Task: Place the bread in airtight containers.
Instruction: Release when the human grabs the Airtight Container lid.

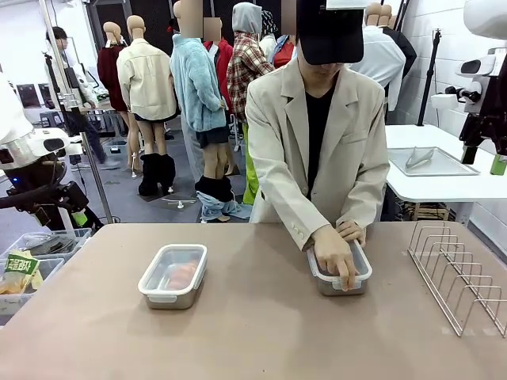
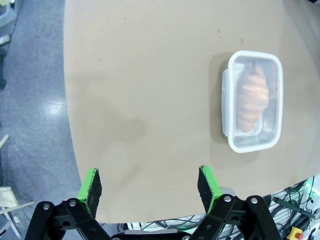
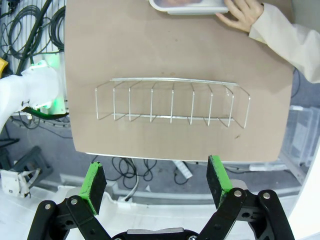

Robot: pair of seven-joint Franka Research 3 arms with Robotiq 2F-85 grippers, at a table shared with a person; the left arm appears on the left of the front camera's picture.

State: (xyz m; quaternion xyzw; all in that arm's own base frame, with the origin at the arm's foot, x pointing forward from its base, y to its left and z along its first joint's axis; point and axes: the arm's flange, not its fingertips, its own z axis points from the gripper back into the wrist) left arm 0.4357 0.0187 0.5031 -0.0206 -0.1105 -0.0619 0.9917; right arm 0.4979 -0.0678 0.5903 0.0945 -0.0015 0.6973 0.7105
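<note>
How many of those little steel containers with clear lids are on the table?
2. One lidded container sits left of centre with a croissant visible through its lid. The other container is at the far side, under the person's hands, contents hidden.

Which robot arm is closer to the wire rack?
The right. Its open gripper hangs off the table edge beside the wire rack; the left gripper hangs off the opposite edge, near a lidded container.

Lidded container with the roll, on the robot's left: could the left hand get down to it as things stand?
Probably yes. The left hand is open and holds nothing, and bare table lies between it and the lidded container. The person's hands rest on the other container, well aside.
</note>
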